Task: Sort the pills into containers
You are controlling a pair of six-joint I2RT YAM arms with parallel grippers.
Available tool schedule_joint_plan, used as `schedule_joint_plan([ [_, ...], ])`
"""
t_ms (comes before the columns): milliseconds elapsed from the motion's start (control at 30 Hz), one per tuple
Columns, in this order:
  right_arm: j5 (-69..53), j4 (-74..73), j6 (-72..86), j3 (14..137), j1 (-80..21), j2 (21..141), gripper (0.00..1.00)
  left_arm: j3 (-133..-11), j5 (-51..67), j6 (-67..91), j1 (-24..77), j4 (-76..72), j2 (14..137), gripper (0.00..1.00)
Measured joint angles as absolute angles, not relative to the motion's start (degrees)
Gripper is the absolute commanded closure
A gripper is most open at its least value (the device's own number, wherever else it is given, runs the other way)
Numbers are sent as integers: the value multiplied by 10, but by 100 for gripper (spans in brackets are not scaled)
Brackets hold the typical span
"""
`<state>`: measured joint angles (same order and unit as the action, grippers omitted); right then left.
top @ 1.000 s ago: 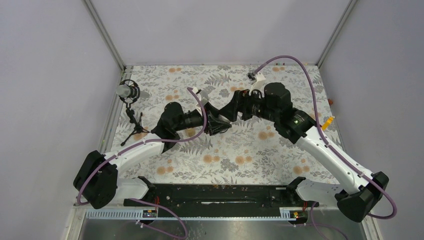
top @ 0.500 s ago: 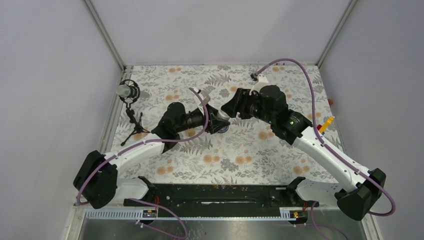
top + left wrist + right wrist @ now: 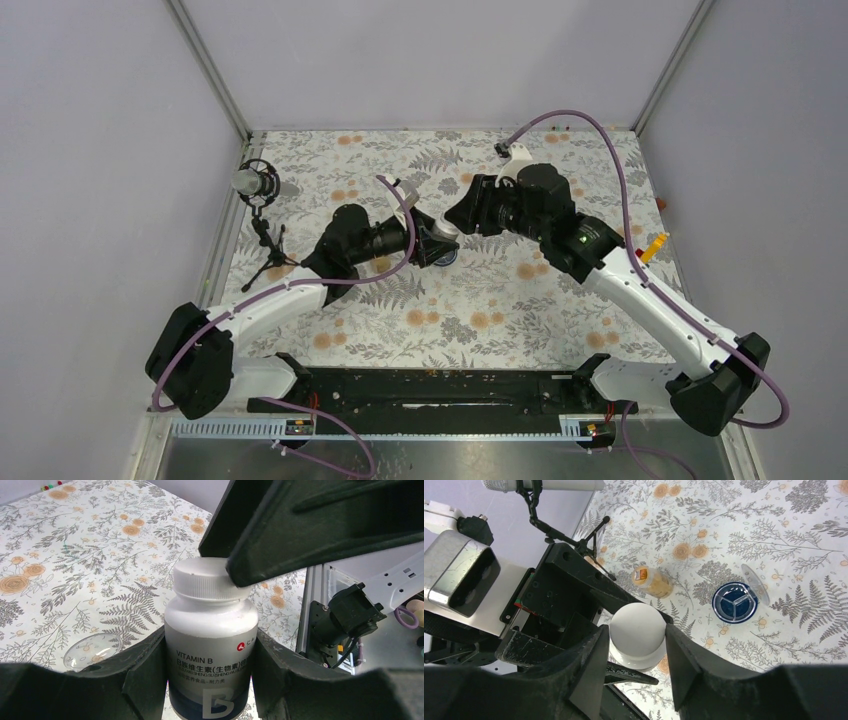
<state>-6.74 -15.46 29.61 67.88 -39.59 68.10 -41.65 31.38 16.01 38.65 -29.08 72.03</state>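
Around mid-table: white bottle (image 3: 210,645) gripped round its body by left gripper (image 3: 210,672), right gripper (image 3: 636,647) half open around the cap (image 3: 636,625). Not opened yet, so zero sorting done. Amber bottle (image 3: 653,581) lying on the table nearby, blue dish (image 3: 715,605) seemingly empty.

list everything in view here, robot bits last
vitamin bottle: 1, white with a dark base, upright mid-table, held
cap: 1, white, on that bottle
amber bottle: 1, orange-brown, lying on the cloth behind it
dish: 1, blue, three sections, beside the bottles
lid: 1, clear, touching the dish
mic: 1, grey on a black tripod, far left
toy piece: 1, yellow, right edge
cloth: 1, floral, covers the table
left arm: 1, black and white, jaws grip the bottle's body
right arm: 1, same colours, jaws around the cap
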Motion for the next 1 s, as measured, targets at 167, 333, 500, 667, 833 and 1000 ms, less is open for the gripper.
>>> schedule_joint_plan([
  [167,-79,-163,298,684,-396,688,28,-416,317,160,387,-291,718,100],
  [333,-92,-173,301,690,-396,703,66,-416,317,160,387,-290,714,100],
  [500,-116,-175,287,691,-385,701,82,-416,323,160,387,-287,713,100],
  [667,-265,-156,244,664,-321,679,80,-420,351,160,392,-296,713,100],
  [833,-427,-161,133,662,-276,666,74,-435,424,161,394,-301,713,100],
  [1000,-473,-220,43,698,-271,669,58,-442,468,160,394,-311,714,100],
])
